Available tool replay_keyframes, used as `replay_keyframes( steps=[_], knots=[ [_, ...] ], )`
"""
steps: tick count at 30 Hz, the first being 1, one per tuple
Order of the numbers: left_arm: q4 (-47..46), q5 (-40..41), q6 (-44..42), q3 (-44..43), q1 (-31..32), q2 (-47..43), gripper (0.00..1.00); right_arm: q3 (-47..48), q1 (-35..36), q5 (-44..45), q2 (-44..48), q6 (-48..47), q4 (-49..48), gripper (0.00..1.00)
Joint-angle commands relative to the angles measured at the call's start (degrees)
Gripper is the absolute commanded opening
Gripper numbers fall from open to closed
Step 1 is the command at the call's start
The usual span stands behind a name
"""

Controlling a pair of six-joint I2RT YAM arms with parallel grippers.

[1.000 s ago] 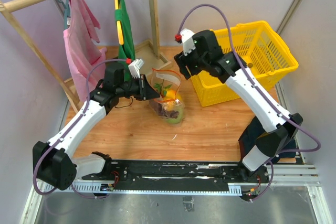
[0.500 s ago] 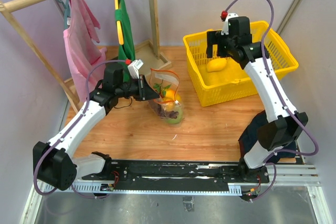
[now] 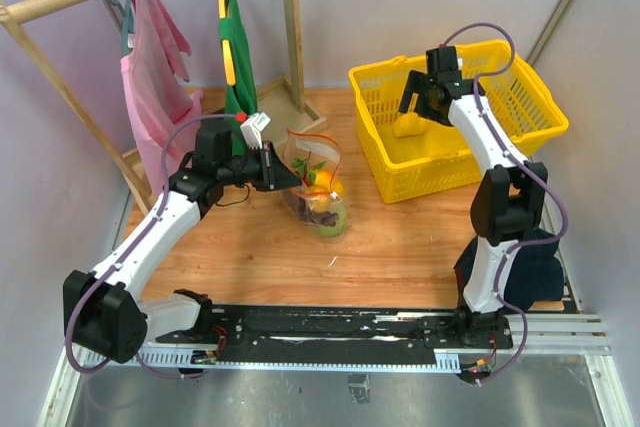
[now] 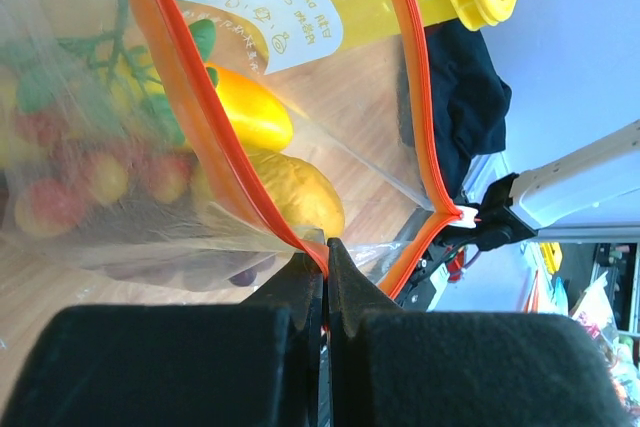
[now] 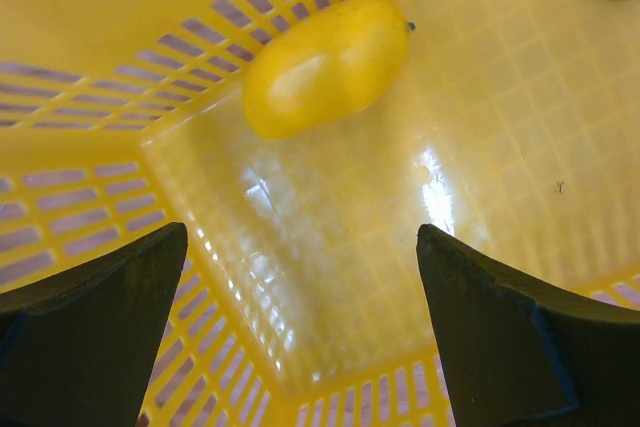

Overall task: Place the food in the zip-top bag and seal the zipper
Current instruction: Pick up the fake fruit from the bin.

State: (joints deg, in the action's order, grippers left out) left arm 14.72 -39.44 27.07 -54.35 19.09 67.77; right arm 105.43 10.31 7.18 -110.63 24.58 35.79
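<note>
**Bag pinched at the rim, other claw over the basket**

Left gripper (image 4: 325, 247) is clamped tight on the orange zipper (image 4: 180, 97) edge of the zip-top bag (image 3: 318, 185), with the mouth gaping; food (image 4: 290, 192) lies inside (yellow pieces, small red ones, green leaves); the bag rests on the wooden table (image 3: 400, 247). Right gripper (image 5: 300, 237) is spread wide over the yellow basket (image 3: 535, 97) floor; a yellow fruit (image 5: 325, 65) lies there, clear of both fingers.

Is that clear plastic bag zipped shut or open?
Open. The bag's two orange zipper strips spread wide apart, meeting only at the corner the left fingers pinch; food shows inside.
</note>
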Motion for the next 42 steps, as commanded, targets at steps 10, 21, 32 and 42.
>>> replay_keyframes(
  steps=[10, 21, 32, 42],
  knots=[
    [-2.59, -1.84, 0.40, 0.56, -1.19, 0.65, 0.00, 2.28, -5.45, 0.01, -11.62, 14.93, -8.45, 0.98],
    [-2.68, -2.07, 0.44, 0.57, -1.51, 1.05, 0.00, -0.68, -7.73, -5.67, -17.31, 20.12, -19.25, 0.98],
    [-2.68, -1.89, 0.44, 0.65, -1.65, 0.83, 0.00, -0.10, -8.57, -8.96, -22.04, 23.61, -17.27, 0.94],
    [-2.68, -1.75, 0.44, 0.69, -1.60, 0.37, 0.00, -2.55, -9.93, -11.51, -21.53, 23.83, -17.16, 0.63]
  ],
)
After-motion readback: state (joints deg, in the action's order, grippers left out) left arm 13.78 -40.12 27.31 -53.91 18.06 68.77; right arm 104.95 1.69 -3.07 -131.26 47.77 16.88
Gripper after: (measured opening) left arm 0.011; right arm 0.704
